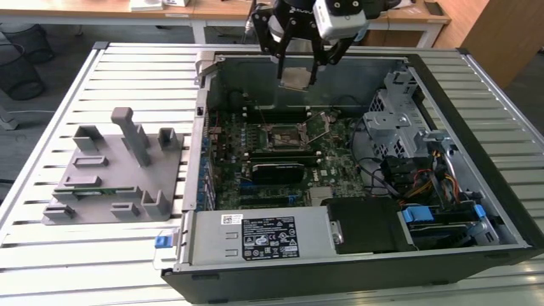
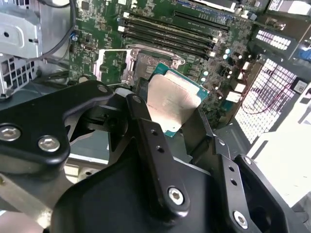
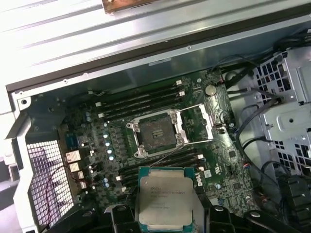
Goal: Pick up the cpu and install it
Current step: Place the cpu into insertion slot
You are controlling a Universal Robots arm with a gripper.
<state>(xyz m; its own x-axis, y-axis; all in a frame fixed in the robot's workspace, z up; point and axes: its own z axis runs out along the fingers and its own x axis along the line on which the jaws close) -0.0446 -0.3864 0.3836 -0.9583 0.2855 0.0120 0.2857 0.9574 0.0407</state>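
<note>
The cpu (image 1: 296,78) is a small square chip with a pale silver top and a green rim. My gripper (image 1: 297,78) is shut on it, one black finger on each side. It hangs above the far end of the open computer case (image 1: 476,121), higher than the motherboard. The dark socket (image 1: 285,135) lies below and nearer, its metal frame swung open and its bed bare. Both wrist views show the cpu (image 2: 172,99) (image 3: 165,201) held between the fingers (image 2: 141,124), with the open socket (image 3: 154,132) on the board beyond it.
A grey plastic holder (image 1: 119,172) stands on the slatted table (image 1: 127,70) at the exterior view's left, with a green memory stick (image 1: 85,187) in it. Inside the case are a power supply (image 1: 255,236), a metal drive cage (image 1: 395,118) and bundled cables (image 1: 416,178).
</note>
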